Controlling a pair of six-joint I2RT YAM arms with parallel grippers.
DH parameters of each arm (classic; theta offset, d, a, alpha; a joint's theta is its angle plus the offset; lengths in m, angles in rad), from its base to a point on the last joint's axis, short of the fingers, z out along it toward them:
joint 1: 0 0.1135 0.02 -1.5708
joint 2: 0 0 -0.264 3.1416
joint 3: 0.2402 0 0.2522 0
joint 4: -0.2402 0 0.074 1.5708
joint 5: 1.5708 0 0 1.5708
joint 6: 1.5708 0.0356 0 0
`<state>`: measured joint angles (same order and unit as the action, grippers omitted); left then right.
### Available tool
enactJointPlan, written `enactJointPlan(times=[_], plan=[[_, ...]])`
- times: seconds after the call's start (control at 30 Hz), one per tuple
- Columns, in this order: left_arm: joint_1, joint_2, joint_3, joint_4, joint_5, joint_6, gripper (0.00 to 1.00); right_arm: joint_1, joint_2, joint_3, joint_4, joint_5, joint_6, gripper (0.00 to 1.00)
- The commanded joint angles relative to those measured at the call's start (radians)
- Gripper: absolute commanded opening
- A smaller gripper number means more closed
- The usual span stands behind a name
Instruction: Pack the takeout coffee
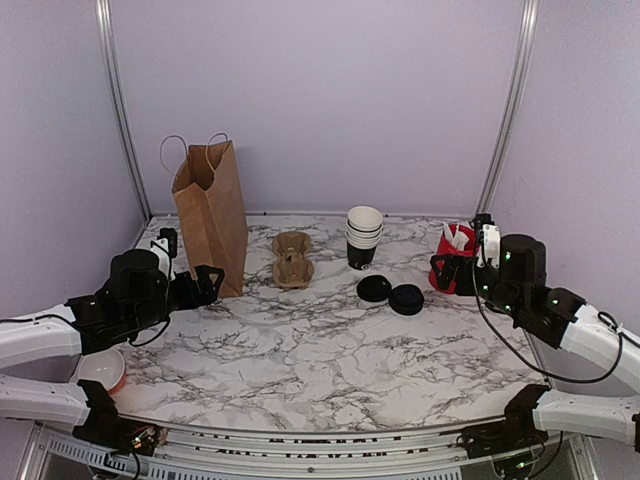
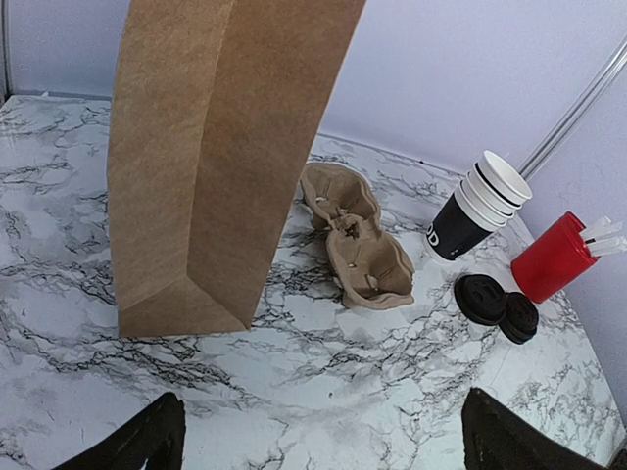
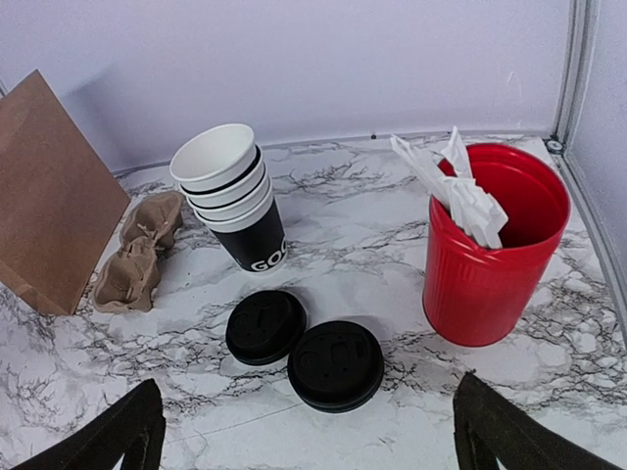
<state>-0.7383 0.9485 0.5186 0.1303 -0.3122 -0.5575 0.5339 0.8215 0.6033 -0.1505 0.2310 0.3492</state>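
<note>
Near the right side of the table (image 1: pixel 300 370), a coffee (image 3: pixel 335 364) lid is seen as the thicker of two black discs, just beside the flat loose lid (image 3: pixel 265 326) on its left. It is framed almost centrally between the spread fingers of the right gripper (image 1: pixel 447 270), which is released and holds nothing. The lid is placed ahead of and below that gripper, and its axis is taken to be upright (a round body, so no approach bearing is favoured). The left gripper (image 1: pixel 208 283), likewise spread and unladen, is set beside the bag (image 1: pixel 212 215), well apart from the lid, with the carrier (image 1: pixel 293 258) between them; the right arm is judged the nearer. It is only a lid lying on the table, with no paper cup under it. Little of the bag's inside is shown in any view.
</note>
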Motion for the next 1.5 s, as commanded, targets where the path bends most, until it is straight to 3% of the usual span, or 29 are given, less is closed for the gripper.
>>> enactJointPlan(times=[0.0, 0.6, 0.83, 1.17, 1.47], plan=[[0.004, 0.007, 0.004, 0.014, 0.018, 0.004, 0.99, 0.009, -0.014, -0.009, -0.017, 0.016, 0.001, 1.0], [0.011, 0.018, 0.023, -0.061, -0.005, -0.032, 0.99, 0.03, 0.185, 0.071, -0.036, -0.008, -0.026, 1.0], [0.023, -0.019, -0.005, -0.085, -0.012, -0.059, 0.99, 0.125, 0.401, 0.207, -0.029, 0.022, -0.045, 1.0], [0.047, -0.074, -0.03, -0.116, 0.002, -0.084, 0.99, 0.134, 0.752, 0.492, -0.127, 0.0, -0.087, 1.0], [0.051, -0.125, -0.06, -0.14, 0.005, -0.1, 0.99, 0.133, 0.914, 0.621, -0.152, -0.02, -0.133, 1.0]])
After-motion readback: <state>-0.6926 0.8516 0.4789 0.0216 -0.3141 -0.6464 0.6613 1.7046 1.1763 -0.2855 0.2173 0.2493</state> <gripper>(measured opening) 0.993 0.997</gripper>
